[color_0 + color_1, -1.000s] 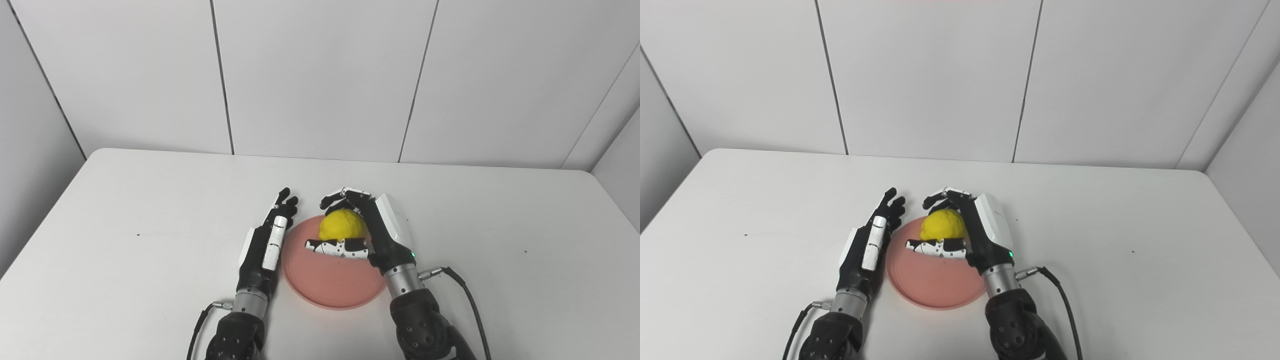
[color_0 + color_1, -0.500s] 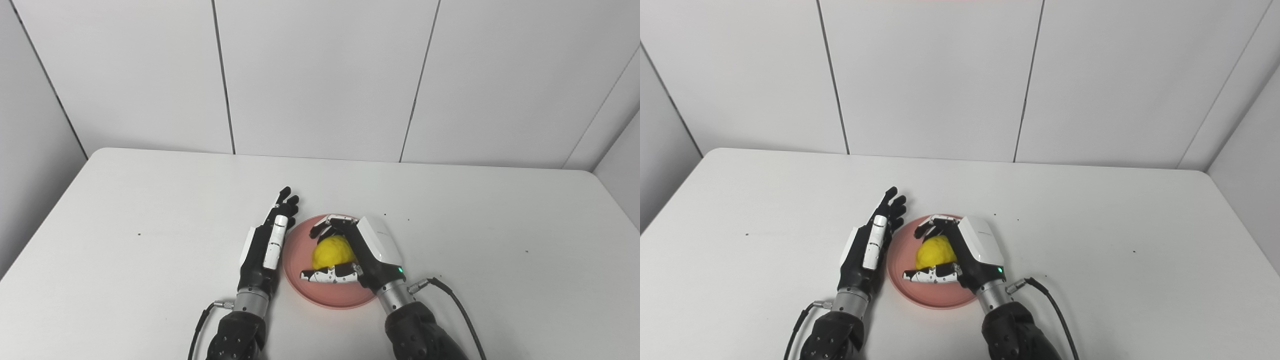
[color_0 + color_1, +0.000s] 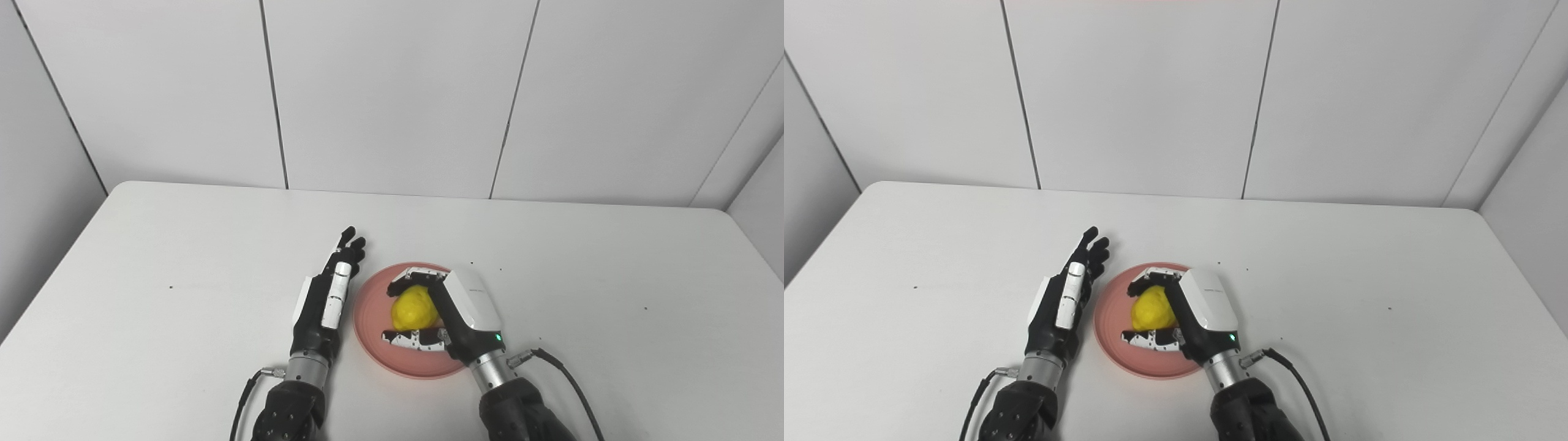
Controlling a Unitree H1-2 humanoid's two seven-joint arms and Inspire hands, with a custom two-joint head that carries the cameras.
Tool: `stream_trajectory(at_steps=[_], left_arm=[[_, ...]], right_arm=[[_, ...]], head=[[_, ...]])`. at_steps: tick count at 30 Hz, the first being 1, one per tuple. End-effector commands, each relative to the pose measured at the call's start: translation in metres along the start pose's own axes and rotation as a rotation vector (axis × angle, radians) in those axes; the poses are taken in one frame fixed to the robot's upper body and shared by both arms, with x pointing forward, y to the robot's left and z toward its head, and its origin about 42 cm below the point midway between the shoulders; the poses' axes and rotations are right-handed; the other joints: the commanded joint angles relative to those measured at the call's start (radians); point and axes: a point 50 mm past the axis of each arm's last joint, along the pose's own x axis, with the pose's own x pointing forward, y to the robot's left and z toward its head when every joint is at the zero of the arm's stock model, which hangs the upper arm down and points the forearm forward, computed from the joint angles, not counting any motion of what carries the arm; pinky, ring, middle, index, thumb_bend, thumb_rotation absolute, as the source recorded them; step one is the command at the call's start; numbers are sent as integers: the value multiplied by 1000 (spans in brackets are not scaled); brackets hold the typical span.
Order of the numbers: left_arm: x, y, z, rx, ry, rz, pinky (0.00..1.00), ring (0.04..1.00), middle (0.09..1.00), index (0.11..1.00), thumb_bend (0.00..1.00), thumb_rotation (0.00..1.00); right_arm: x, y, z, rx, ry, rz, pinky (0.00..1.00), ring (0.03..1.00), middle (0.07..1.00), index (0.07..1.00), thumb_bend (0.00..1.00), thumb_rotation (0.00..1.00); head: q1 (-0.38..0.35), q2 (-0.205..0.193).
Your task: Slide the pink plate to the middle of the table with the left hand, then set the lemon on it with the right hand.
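The pink plate lies on the white table near its middle, toward the front. The yellow lemon sits low over the plate's middle, inside my right hand. The fingers curl over its far side and the thumb lies along its near side, so the hand is shut on it. My left hand is turned on its side at the table just left of the plate's rim, fingers straight and apart, holding nothing. The same scene shows in the right eye view, with the lemon on the plate.
A black cable runs from my right wrist over the table to the right. Small dark specks dot the white table. White wall panels stand behind the table's far edge.
My right hand has brought the lemon down and toward me, from the plate's far rim to its middle. The plate has shifted slightly right. The left hand has not moved.
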Motion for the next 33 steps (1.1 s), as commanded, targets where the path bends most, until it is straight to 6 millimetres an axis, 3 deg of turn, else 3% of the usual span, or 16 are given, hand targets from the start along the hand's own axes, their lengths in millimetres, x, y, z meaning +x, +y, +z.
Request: stream_trajectory(at_steps=[1, 7, 10, 14, 19, 23, 33], left_arm=[[7, -4, 17, 0, -72, -25, 996, 947, 935, 939, 618, 1000], [7, -2, 20, -16, -72, -33, 1000, 962, 942, 945, 632, 1000], [7, -1, 21, -19, -76, -30, 991, 954, 938, 941, 629, 1000], [6, 1, 21, -13, -72, -23, 977, 944, 929, 932, 622, 1000], [1, 6, 20, 0, -64, -22, 998, 942, 928, 932, 626, 1000], [-2, 10, 20, 25, -71, -30, 979, 940, 933, 937, 625, 1000], [-8, 23, 20, 84, -83, -32, 1000, 974, 956, 958, 694, 1000]], right_arm=[[8, -12, 9, 21, -99, -69, 654, 753, 781, 774, 618, 360], [3, -21, 14, 66, -172, -80, 861, 902, 923, 913, 660, 651], [-1, -28, 18, 106, -188, -98, 948, 944, 956, 957, 668, 748], [-5, -38, 20, 123, -201, -124, 966, 958, 972, 973, 687, 823], [-14, -47, 13, 142, -180, -148, 971, 952, 966, 973, 667, 857], [-23, -49, 2, 229, -96, -160, 890, 952, 972, 987, 687, 857], [-35, -51, -14, 388, 56, -219, 995, 1000, 1000, 997, 640, 962]], head=[[-2, -2], [-4, -2], [-4, -4], [-6, -5], [-10, -5], [-15, -6], [-23, -1]])
